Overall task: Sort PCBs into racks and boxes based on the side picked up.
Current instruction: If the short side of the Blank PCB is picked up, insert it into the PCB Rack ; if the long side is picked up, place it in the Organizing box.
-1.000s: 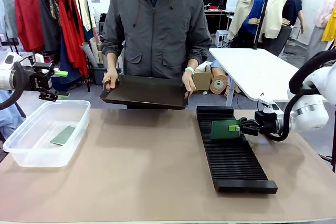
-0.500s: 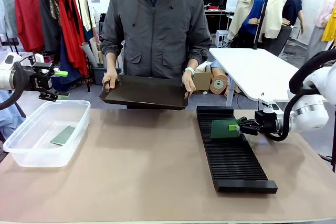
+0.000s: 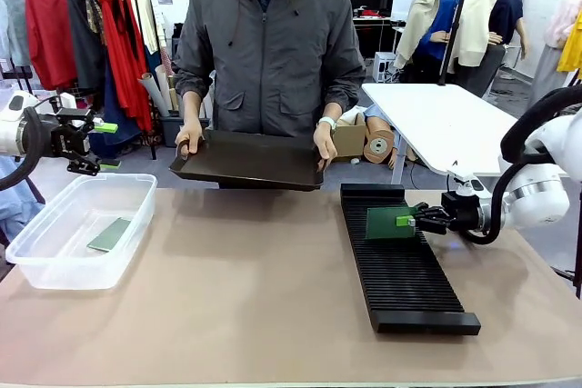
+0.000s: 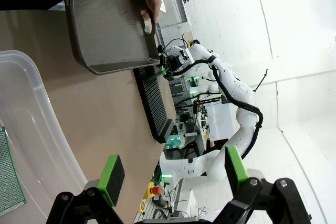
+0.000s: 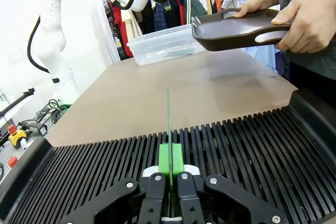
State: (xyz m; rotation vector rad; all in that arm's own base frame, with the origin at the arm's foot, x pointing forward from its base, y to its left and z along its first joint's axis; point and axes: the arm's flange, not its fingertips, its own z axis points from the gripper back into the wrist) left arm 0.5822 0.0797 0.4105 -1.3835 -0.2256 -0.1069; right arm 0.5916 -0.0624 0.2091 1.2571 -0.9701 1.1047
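My right gripper (image 3: 416, 220) is shut on a green PCB (image 3: 389, 222), holding it on edge over the far half of the long black slotted rack (image 3: 400, 270). In the right wrist view the PCB (image 5: 169, 124) rises thin between the shut fingers (image 5: 170, 179), standing in line with the rack's slots (image 5: 236, 140). A second PCB (image 3: 110, 234) lies flat in the clear box (image 3: 77, 229) at the left. My left gripper (image 3: 102, 144) hangs open above the box's far left corner, with nothing between its green pads (image 4: 111, 170). That PCB's corner (image 4: 9, 174) shows in the left wrist view.
A person in a grey jacket stands at the far side and holds a smooth black tray (image 3: 250, 159) with both hands above the table's far edge. The brown tabletop (image 3: 245, 288) lies bare between the box and the rack. A white table (image 3: 446, 124) stands behind at the right.
The person has shifted the black tray a little left. Both arms and the held PCB stay where they were.
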